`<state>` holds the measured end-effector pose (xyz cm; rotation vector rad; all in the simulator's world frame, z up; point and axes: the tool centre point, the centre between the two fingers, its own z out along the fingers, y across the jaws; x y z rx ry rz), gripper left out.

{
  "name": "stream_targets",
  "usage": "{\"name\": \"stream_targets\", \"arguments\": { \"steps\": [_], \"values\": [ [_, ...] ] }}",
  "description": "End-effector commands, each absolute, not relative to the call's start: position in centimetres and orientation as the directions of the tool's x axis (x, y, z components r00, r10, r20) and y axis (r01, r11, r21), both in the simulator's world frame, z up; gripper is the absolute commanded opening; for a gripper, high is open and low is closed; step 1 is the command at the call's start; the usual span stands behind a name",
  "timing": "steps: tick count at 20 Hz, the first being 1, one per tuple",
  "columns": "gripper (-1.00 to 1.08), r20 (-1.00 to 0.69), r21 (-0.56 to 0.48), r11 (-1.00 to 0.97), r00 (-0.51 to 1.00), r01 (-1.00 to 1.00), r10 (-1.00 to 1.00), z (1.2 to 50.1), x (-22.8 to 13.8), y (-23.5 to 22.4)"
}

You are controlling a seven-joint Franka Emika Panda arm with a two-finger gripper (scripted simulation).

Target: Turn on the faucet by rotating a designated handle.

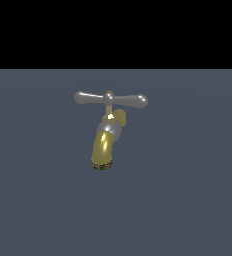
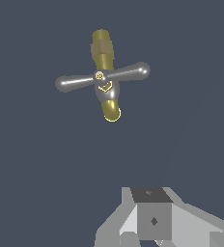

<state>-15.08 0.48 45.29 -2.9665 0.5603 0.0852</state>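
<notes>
Exterior view: the faucet [image 1: 107, 142] stands alone on the grey table [image 1: 188, 200], roughly midway between the exterior view's left and right edges and somewhat toward the table's far edge. Its brass spout curves down to a dark, rough mouth turned toward the near edge. The handle [image 1: 111, 99], a glossy grey crossbar on a short brass stem, lies roughly parallel to the far edge; the arm toward the exterior view's left is the thinner one. No part of the robot arm appears in this view, and nothing touches the handle. Wrist view: the camera looks down on the faucet [image 2: 105, 72] from above, with the handle [image 2: 103, 76] seen as a crossbar across the brass body, both arms free. Part of the gripper [image 2: 152, 226] shows at the picture's margin as grey blocks, well apart from the handle. The fingertips show near the bottom of the frame, but I cannot tell whether the jaws are parted or closed; they hold nothing visible. Assessment: the task appears to be at its opening stage. No contact is made and no turn can be confirmed. Remaining, in my judgement: approach one handle arm, engage it, and rotate it about the stem.
</notes>
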Motion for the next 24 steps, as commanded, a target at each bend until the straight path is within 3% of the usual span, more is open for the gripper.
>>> {"name": "stream_targets", "arguments": {
  "steps": [1,24],
  "values": [
    [-1.00,-0.092,-0.113,-0.898,0.904,-0.425,-0.417,44.6,-13.7,0.9],
    [-1.00,-0.169,-0.039,-0.505,0.504,-0.862,-0.847,35.5,-2.0,5.0]
  ]
}}
